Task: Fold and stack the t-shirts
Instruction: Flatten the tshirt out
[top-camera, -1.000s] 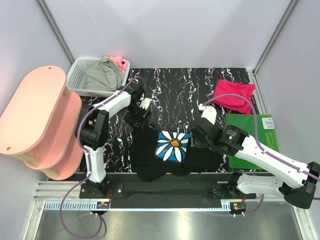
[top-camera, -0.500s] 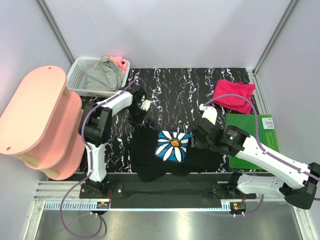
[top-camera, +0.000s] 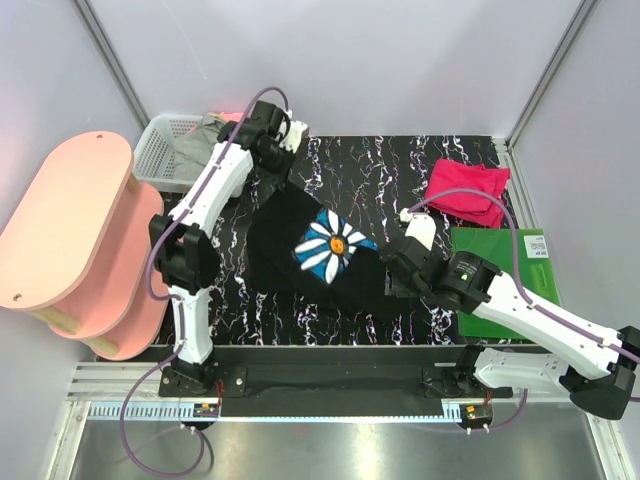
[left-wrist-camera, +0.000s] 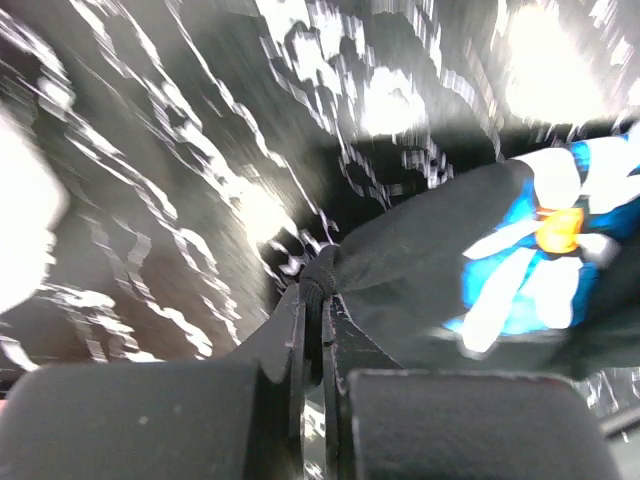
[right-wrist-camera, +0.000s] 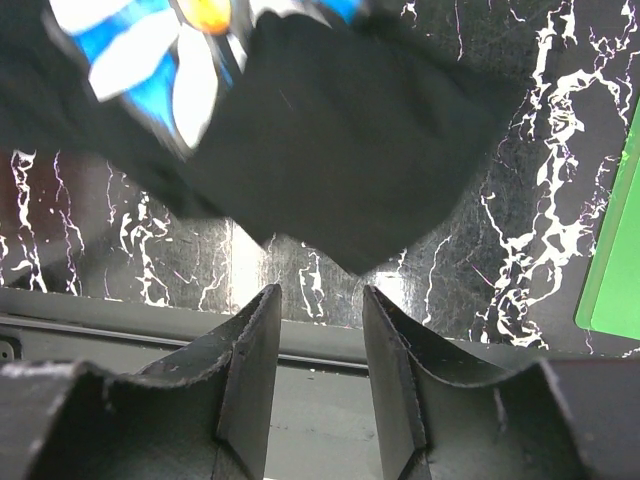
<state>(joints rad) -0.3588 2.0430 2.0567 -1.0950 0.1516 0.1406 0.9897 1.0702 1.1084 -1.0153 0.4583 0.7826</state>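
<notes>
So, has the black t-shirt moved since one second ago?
Yes. The black t-shirt has moved toward the back left, closer to the basket, pulled by the left gripper, which is shut on its edge.

A black tabletop with white marble veining (top-camera: 400, 165) fills the middle of the cell. At its far left corner stands a white plastic lattice basket (top-camera: 158, 158). Left of the table is a pink three-tier shelf with rounded ends (top-camera: 70, 215). A flat green board (top-camera: 535, 275) lies at the table's right edge, its corner also showing in the right wrist view (right-wrist-camera: 615, 270). A toothed metal rail (top-camera: 330, 410) runs along the near edge
</notes>
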